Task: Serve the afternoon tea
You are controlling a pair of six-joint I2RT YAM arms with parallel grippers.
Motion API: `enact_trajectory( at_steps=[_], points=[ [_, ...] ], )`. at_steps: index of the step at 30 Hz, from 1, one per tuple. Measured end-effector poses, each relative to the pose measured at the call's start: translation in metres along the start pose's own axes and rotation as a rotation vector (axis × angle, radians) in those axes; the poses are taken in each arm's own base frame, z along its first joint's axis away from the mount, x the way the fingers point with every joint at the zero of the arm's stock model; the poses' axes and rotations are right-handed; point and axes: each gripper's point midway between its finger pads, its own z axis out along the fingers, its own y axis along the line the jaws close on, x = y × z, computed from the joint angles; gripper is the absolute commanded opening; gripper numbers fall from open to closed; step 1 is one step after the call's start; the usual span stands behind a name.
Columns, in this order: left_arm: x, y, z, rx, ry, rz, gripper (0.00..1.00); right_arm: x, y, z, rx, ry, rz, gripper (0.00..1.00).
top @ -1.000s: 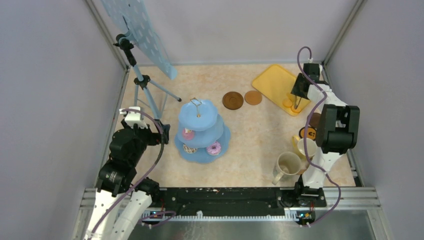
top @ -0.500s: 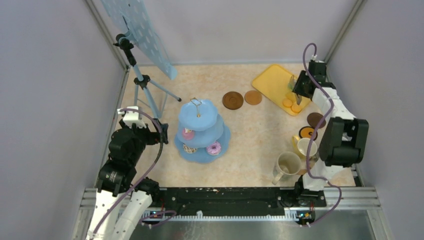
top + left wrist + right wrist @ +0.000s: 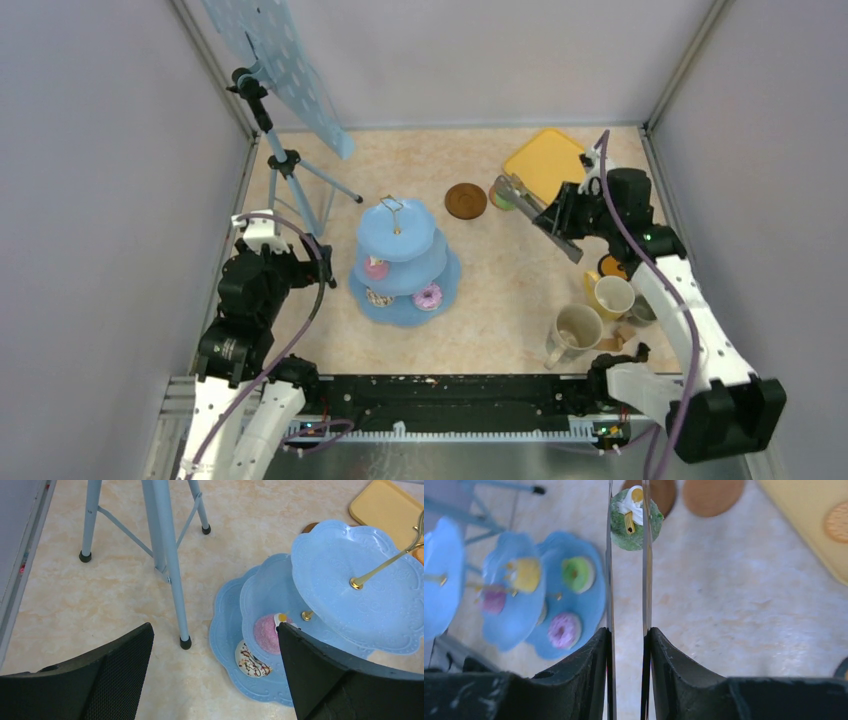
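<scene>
Firmly right hand [image 3: 626,635] clamps metal tongs [image 3: 609,570], seemingly pinching green cupcake [image 3: 626,535]; left hand [image 3: 214,630] open.

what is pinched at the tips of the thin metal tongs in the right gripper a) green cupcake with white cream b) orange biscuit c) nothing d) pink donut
a: in the right wrist view the green cupcake with white cream sits between the tips of the thin metal tongs that the right gripper clamps.

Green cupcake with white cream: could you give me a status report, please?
Right gripper shut on metal tongs; left gripper open. Green cupcake with white cream pinched at tong tips. Round brown coaster lies between it and blue three-tier stand.
</scene>
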Motion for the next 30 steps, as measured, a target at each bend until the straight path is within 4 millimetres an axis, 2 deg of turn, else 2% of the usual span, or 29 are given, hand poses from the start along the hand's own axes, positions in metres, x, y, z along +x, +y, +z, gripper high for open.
enact_trajectory(
  at_steps=[2,5,8,11,15,18,24,30],
  points=[
    [0.000,0.002,0.001,-0.011,0.000,-0.003,0.99,0.015,0.033,-0.023,-0.098,0.016,-0.057,0.29],
    [0.000,0.006,0.001,-0.025,0.001,-0.007,0.99,0.031,0.064,-0.056,-0.211,0.021,-0.125,0.29],
    [0.000,0.008,0.003,-0.036,0.005,-0.010,0.99,0.053,0.085,-0.076,-0.294,0.066,-0.176,0.29],
    [0.002,0.010,0.005,-0.043,0.015,-0.013,0.99,0.079,0.104,-0.088,-0.378,0.145,-0.218,0.29],
    [0.002,0.012,0.006,-0.048,0.020,-0.016,0.99,0.110,0.115,-0.093,-0.437,0.251,-0.241,0.29],
    [0.003,0.012,0.006,-0.049,0.022,-0.018,0.99,0.126,0.124,-0.095,-0.478,0.305,-0.263,0.29],
    [0.003,0.012,0.006,-0.047,0.023,-0.019,0.99,0.140,0.143,-0.088,-0.529,0.358,-0.297,0.30],
    [0.003,0.012,0.006,-0.048,0.023,-0.019,0.99,0.145,0.154,-0.066,-0.525,0.373,-0.313,0.31]
  ],
)
